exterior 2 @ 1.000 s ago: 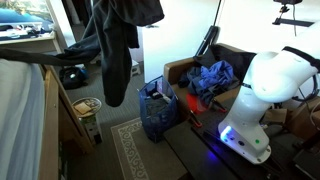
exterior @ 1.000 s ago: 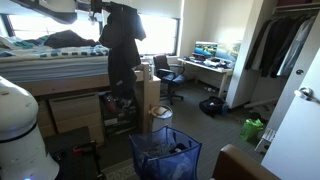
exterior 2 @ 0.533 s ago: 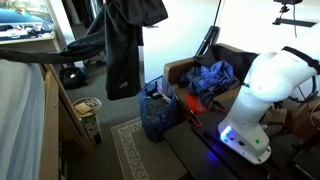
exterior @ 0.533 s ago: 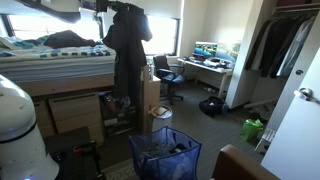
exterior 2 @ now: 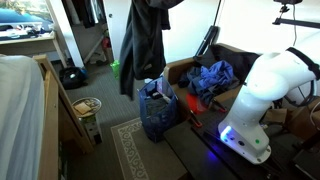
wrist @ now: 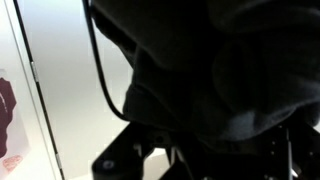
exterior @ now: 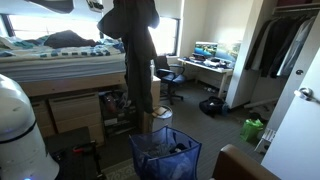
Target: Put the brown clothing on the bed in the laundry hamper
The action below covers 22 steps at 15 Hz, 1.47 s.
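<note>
The dark brown clothing (exterior: 137, 50) hangs in the air as a long limp bundle from the top of the frame, clear of the bed (exterior: 60, 62). It also shows in an exterior view (exterior 2: 146, 50), hanging just above and beside the blue mesh laundry hamper (exterior 2: 158, 115). The hamper (exterior: 165, 155) stands on the floor and holds some clothes. My gripper (wrist: 195, 150) is shut on the clothing. In the wrist view the dark cloth (wrist: 210, 70) fills the upper right and the jaws show along the bottom.
The raised bed has drawers and clutter under it (exterior: 75, 112). A desk with monitors (exterior: 208, 60) and an office chair (exterior: 166, 76) stand at the back. A brown couch with blue cloth (exterior 2: 205, 78) on it sits next to the hamper. My white base (exterior 2: 262, 95) is close by.
The clothing has swung away from the bed toward the hamper, moving right in both exterior views, and now hangs straighter and nearer above the hamper.
</note>
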Tool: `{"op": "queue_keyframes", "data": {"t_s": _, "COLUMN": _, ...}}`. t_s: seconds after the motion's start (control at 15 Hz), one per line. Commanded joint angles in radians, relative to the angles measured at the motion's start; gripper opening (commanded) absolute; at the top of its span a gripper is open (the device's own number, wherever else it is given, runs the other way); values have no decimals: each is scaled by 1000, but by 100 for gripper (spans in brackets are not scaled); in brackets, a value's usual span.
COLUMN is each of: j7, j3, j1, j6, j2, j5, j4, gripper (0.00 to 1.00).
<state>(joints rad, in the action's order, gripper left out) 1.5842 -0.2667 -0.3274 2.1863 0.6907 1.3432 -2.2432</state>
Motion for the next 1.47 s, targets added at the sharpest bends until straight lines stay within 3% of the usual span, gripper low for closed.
{"op": "queue_keyframes", "data": {"t_s": 0.0, "j7": 26, "j3": -54, "j1": 29, "j6": -82, "j2": 86, "j5": 5, "j4": 2, "gripper": 0}}
{"op": "queue_keyframes", "data": {"t_s": 0.47, "j7": 29, "j3": -71, "j1": 28, "j6": -191, "j2": 176, "j5": 18, "j4": -6, "gripper": 0}}
{"op": "queue_keyframes", "data": {"t_s": 0.87, "j7": 85, "j3": 1, "j1": 40, "j6": -168, "j2": 175, "j5": 22, "j4": -77, "gripper": 0}}
{"op": "queue_keyframes", "data": {"t_s": 1.4, "j7": 212, "j3": 103, "j1": 57, "j6": -100, "j2": 71, "j5": 13, "j4": -173, "gripper": 0}}
